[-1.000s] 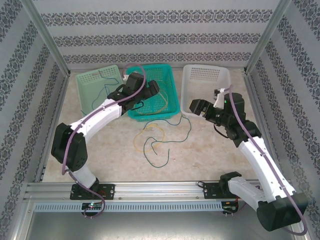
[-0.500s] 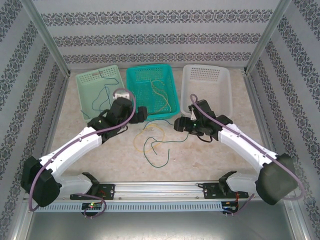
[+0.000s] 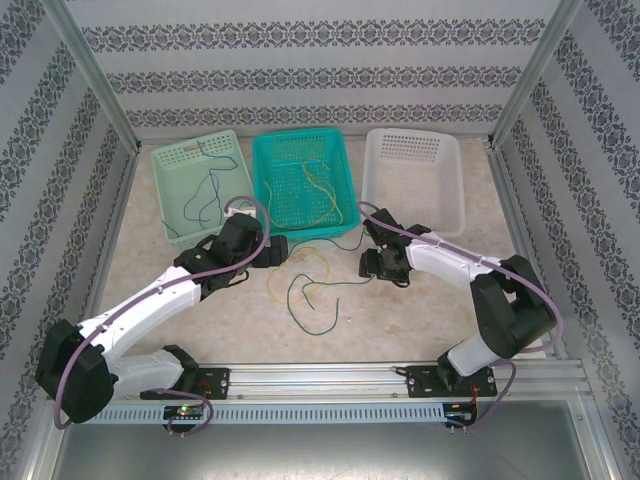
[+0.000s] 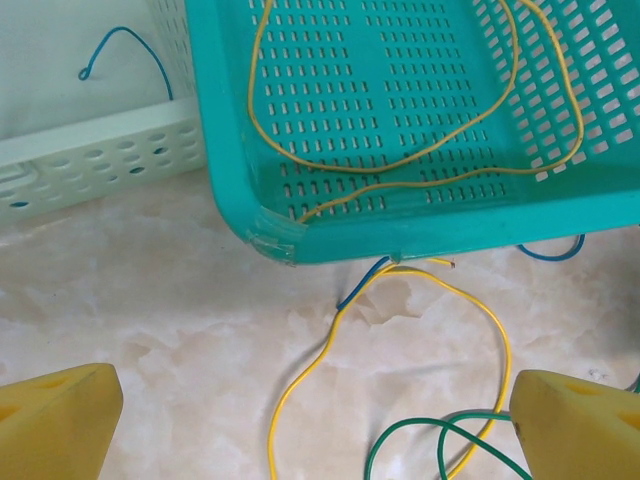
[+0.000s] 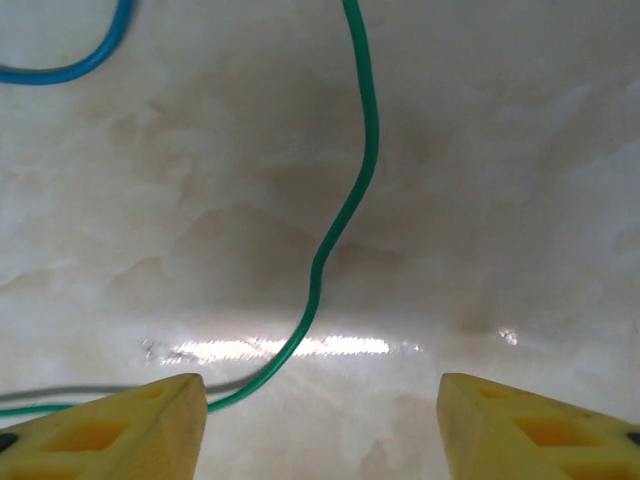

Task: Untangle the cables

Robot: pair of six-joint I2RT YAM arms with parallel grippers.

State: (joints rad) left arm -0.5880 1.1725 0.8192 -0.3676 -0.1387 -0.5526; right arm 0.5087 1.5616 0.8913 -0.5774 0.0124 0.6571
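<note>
A loose tangle of cables lies mid-table: a yellow loop [image 3: 322,263] and a dark green strand [image 3: 318,328]. My left gripper [image 3: 272,250] hovers at the tangle's left edge, just before the teal basket [image 3: 345,215]. In its wrist view it is open [image 4: 315,430], with the yellow cable [image 4: 340,340], a green loop [image 4: 440,435] and a short blue piece [image 4: 360,285] on the table between its fingers. My right gripper [image 3: 366,262] sits at the tangle's right end. It is open [image 5: 320,430] low over a green cable [image 5: 345,210], with a blue cable [image 5: 60,70] beyond.
More yellow cables [image 4: 400,165] lie inside the teal basket [image 4: 420,235]. The light green basket [image 3: 175,160] at the back left holds a blue cable [image 3: 207,190]. A white basket [image 3: 440,215] stands at the back right. Patterned walls enclose the table.
Both arms have swung down and inward to the tangle. The left gripper came out from over the teal basket; the right came over from the white basket.
</note>
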